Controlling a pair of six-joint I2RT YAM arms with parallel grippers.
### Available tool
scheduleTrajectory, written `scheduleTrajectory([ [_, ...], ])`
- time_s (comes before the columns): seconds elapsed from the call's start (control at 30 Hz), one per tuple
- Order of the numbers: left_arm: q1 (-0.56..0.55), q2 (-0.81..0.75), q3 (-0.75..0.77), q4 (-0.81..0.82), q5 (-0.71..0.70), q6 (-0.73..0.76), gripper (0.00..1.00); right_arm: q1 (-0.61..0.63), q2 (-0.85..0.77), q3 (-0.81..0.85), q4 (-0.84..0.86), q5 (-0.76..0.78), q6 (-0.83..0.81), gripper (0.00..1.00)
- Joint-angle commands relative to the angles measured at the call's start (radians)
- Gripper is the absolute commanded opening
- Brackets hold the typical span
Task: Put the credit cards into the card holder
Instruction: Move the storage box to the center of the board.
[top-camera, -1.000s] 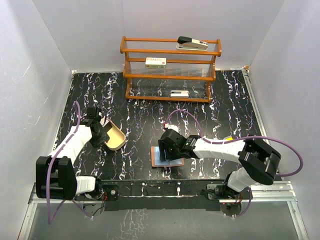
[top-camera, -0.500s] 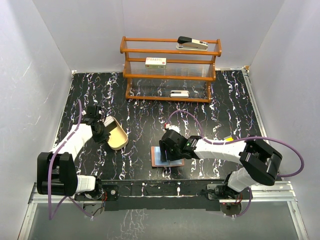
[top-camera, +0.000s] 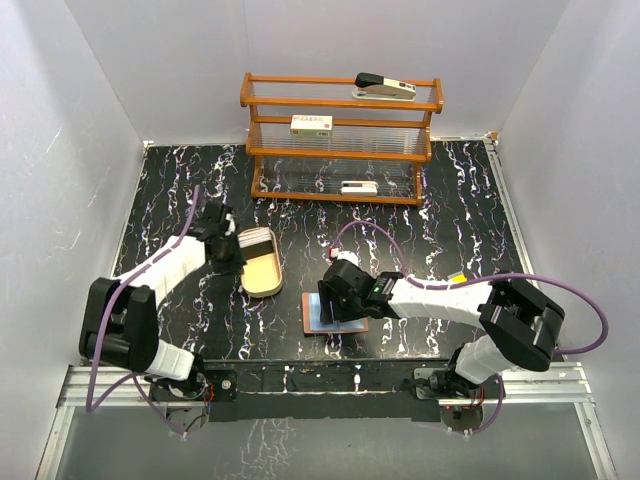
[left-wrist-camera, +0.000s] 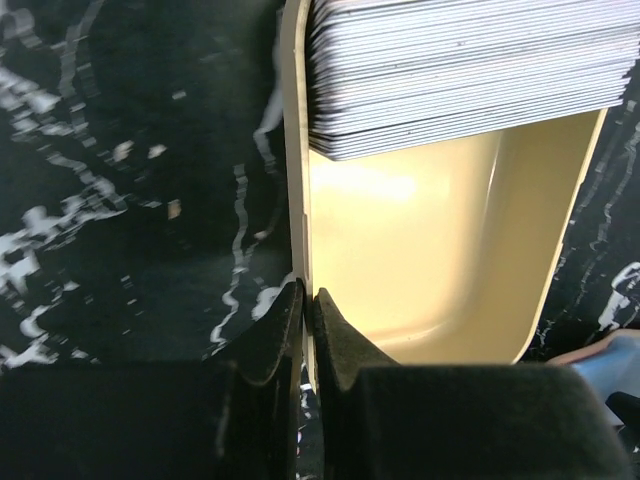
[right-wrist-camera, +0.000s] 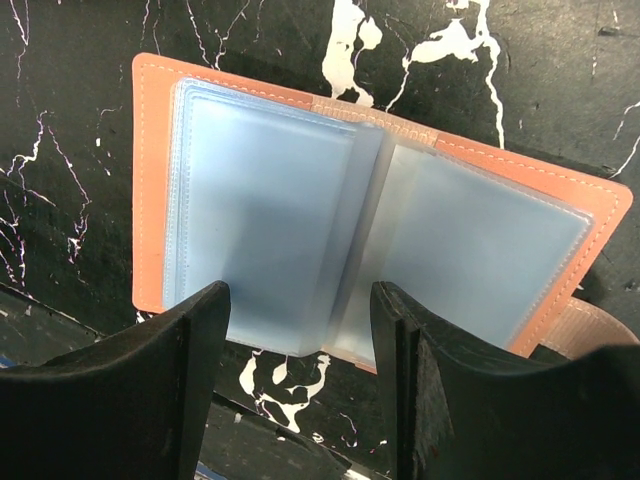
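Top external view: the left gripper (top-camera: 235, 252) is at the left rim of the tray (top-camera: 266, 277), which lies left of centre on the table (top-camera: 440, 210). A stack of cards (top-camera: 256, 241) fills the tray's far end. The wallet (top-camera: 342, 320) lies open near the table's front edge, right of the tray and well apart from it, with the right gripper (top-camera: 330, 297) over it. A rack (top-camera: 340, 150) stands at the back.

The left wrist view shows the left gripper (left-wrist-camera: 308, 318) clamped on the tray's (left-wrist-camera: 420, 260) side wall, one finger inside and one outside. The cards (left-wrist-camera: 460, 75) are piled edge-on at the far end, and the near part is bare. Whether the tray rests on the table or is lifted cannot be told.

In the right wrist view the right gripper (right-wrist-camera: 300, 300) is spread wide and holds nothing, its fingers (right-wrist-camera: 190, 370) above the near edge of the wallet (right-wrist-camera: 480, 250). The wallet's bluish pockets face up and lie flat on the table (right-wrist-camera: 70, 150).
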Motion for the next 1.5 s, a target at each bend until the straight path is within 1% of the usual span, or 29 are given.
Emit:
scheduleTrajectory([
  [0.0, -0.081, 0.059, 0.088, 0.064, 0.060, 0.017, 0.02, 0.004, -0.022, -0.020, 0.058, -0.007, 0.003, 0.56],
  [0.1, -0.122, 0.100, 0.112, 0.119, 0.078, 0.025, 0.01, 0.004, -0.028, -0.028, 0.067, -0.013, 0.006, 0.56],
  [0.23, -0.162, 0.163, 0.158, 0.187, 0.137, 0.044, 0.01, 0.006, -0.033, -0.033, 0.075, -0.018, 0.008, 0.56],
  [0.47, -0.234, 0.291, 0.284, 0.190, 0.173, 0.114, 0.00, 0.006, -0.035, -0.030, 0.076, -0.019, 0.007, 0.56],
  [0.57, -0.262, 0.330, 0.340, 0.192, 0.184, 0.134, 0.02, 0.006, -0.035, -0.026, 0.078, -0.022, 0.007, 0.56],
  [0.63, -0.276, 0.348, 0.367, 0.196, 0.180, 0.137, 0.07, 0.007, -0.036, -0.021, 0.078, -0.022, 0.008, 0.56],
  [0.67, -0.279, 0.355, 0.384, 0.193, 0.180, 0.132, 0.12, 0.007, -0.035, -0.019, 0.079, -0.021, 0.007, 0.56],
  [0.8, -0.280, 0.356, 0.422, 0.164, 0.159, 0.107, 0.38, 0.009, -0.031, -0.019, 0.095, -0.024, 0.014, 0.56],
  [0.93, -0.279, 0.309, 0.421, 0.107, 0.111, 0.047, 0.56, 0.009, -0.023, -0.013, 0.119, -0.046, 0.020, 0.55],
  [0.97, -0.279, 0.289, 0.413, 0.095, 0.100, 0.031, 0.59, 0.009, -0.021, -0.013, 0.126, -0.049, 0.023, 0.55],
  [1.03, -0.279, 0.230, 0.372, 0.092, 0.106, -0.003, 0.61, 0.009, -0.013, -0.013, 0.137, -0.055, 0.028, 0.55],
  [1.17, -0.279, 0.124, 0.265, 0.074, 0.179, -0.057, 0.62, 0.008, -0.001, -0.010, 0.151, -0.069, 0.038, 0.54],
  [1.23, -0.280, 0.062, 0.185, 0.086, 0.228, -0.094, 0.63, 0.009, 0.002, -0.012, 0.168, -0.079, 0.045, 0.53],
  [1.33, -0.279, -0.048, 0.002, 0.189, 0.348, -0.175, 0.65, 0.008, 0.000, -0.016, 0.194, -0.090, 0.052, 0.53],
  [1.47, -0.282, -0.149, -0.179, 0.351, 0.471, -0.291, 0.67, 0.009, -0.008, -0.036, 0.228, -0.084, 0.056, 0.51],
])
